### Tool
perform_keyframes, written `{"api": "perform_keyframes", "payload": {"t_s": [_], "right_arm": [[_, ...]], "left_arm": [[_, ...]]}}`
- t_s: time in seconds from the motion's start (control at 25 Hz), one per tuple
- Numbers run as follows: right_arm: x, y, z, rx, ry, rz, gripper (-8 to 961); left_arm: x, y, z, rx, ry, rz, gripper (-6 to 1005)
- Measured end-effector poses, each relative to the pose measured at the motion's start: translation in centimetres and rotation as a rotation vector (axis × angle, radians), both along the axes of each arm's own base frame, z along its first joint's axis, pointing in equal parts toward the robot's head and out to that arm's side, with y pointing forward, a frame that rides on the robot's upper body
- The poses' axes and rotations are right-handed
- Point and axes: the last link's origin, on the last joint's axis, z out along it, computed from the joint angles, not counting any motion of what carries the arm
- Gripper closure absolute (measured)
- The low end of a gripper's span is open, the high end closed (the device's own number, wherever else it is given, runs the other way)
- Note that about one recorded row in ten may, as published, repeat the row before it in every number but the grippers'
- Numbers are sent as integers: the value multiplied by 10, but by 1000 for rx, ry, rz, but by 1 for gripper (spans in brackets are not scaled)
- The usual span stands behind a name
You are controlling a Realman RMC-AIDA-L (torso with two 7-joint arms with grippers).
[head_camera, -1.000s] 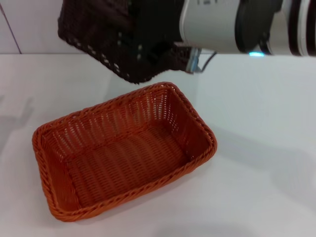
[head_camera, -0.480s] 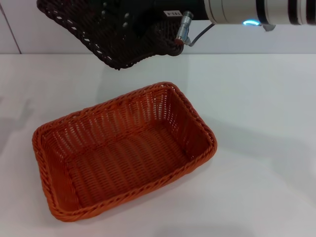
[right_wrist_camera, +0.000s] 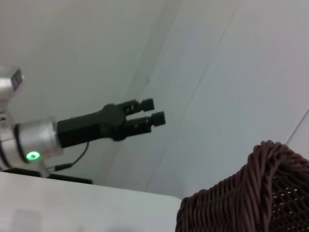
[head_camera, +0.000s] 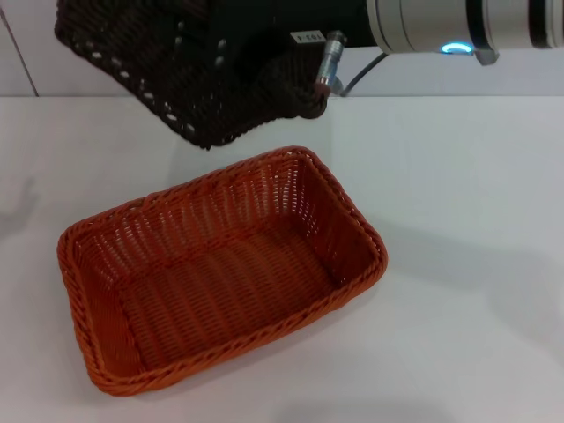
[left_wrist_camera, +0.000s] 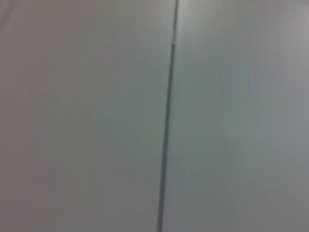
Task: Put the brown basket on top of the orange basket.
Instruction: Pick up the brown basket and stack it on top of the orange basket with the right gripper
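- Head view: the orange basket is sitting on the white table, lying at an angle to the table's edge and showing nothing inside it.
- The brown basket is hanging in the air above and behind the orange basket's far rim, tilted, with one low corner pointing down toward that rim and clear space showing between the two.
- The right arm is reaching in over the orange basket's far side, a blue light glowing on its silver wrist.
- The right gripper is clamping the brown basket at the braided rim; its dark body is lying against the weave, and the fingertips themselves are hidden by the basket.
- In the right wrist view, a corner of the brown basket's braided rim is showing close up, with the white wall behind it.
- In that same view the left gripper is showing well apart from the brown basket, raised in front of the wall with a green light on its wrist; its two dark fingers are standing slightly apart, holding nothing.
- The left wrist view is showing only a pale wall panel with a thin dark seam.
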Motion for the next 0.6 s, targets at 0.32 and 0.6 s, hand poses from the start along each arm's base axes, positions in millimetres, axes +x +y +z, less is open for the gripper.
{"api": "perform_keyframes", "payload": {"t_s": [0.32, 0.6], "right_arm": [[-4, -21, 7, -56, -34, -12, 803], [-1, -24, 9, -74, -71, -28, 803]], "left_arm": [[-1, 8, 9, 29, -3, 25, 201], [3, 14, 4, 12, -6, 14, 201]]}}
